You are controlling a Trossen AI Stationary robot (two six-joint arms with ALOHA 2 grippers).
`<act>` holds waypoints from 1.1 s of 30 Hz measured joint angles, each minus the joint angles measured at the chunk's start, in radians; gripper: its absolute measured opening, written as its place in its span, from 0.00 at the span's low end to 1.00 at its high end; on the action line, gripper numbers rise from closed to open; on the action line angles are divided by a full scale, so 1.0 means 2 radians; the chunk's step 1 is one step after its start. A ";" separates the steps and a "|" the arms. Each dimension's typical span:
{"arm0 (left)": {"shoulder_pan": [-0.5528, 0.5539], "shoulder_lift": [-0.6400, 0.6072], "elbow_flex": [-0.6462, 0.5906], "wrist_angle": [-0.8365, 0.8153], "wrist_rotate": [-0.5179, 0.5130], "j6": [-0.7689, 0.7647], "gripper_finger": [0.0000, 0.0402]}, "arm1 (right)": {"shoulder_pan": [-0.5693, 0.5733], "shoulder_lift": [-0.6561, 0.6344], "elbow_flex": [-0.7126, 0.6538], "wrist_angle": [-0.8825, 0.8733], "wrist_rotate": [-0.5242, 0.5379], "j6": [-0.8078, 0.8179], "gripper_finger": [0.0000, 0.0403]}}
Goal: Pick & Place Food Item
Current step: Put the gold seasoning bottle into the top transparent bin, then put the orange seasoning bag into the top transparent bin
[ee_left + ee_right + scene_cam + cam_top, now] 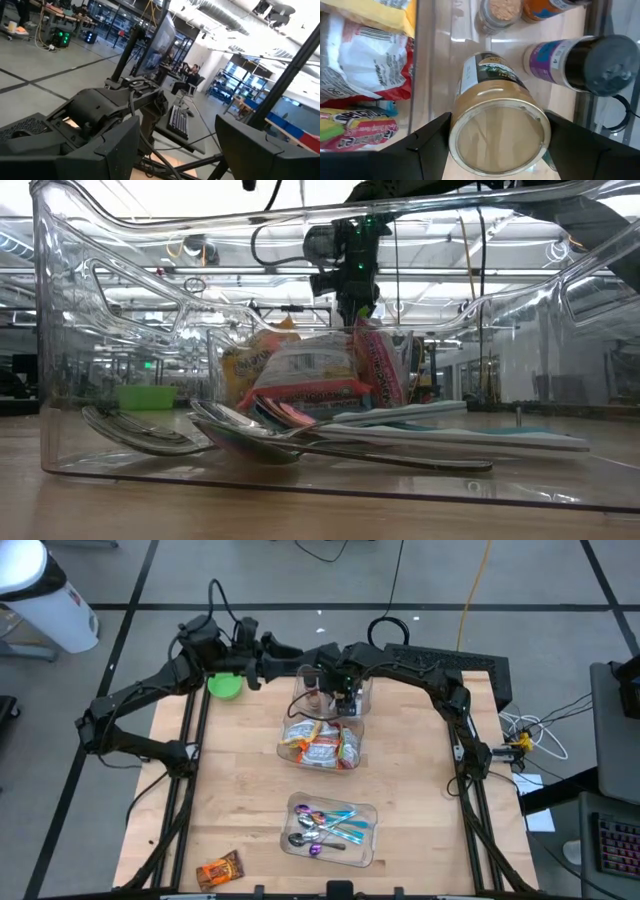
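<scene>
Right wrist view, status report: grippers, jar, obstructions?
Right gripper open, straddling the jar in the clear bin, not closed. Left gripper open, waiting near the green bowl. Purple-label bottle crowds one side.

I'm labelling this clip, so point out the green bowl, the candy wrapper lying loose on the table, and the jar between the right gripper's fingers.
green bowl (224,686), high view, on its rim.
candy wrapper (220,869), high view, middle of the orange pack.
jar (496,134), right wrist view, on its round end face.
</scene>
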 joint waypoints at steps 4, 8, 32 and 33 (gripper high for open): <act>-0.005 0.000 0.000 -0.004 -0.002 0.007 0.66 | 0.002 0.000 0.000 0.001 0.000 0.000 0.67; -0.005 0.000 0.000 -0.004 -0.003 0.007 0.64 | 0.002 0.000 0.000 0.001 0.001 0.000 0.68; -0.004 0.000 0.000 -0.100 -0.003 0.063 0.63 | 0.011 -0.031 0.000 0.021 0.029 0.024 0.79; -0.005 0.000 0.000 -0.116 -0.003 0.069 0.63 | 0.011 -0.036 0.000 0.024 0.028 0.029 0.79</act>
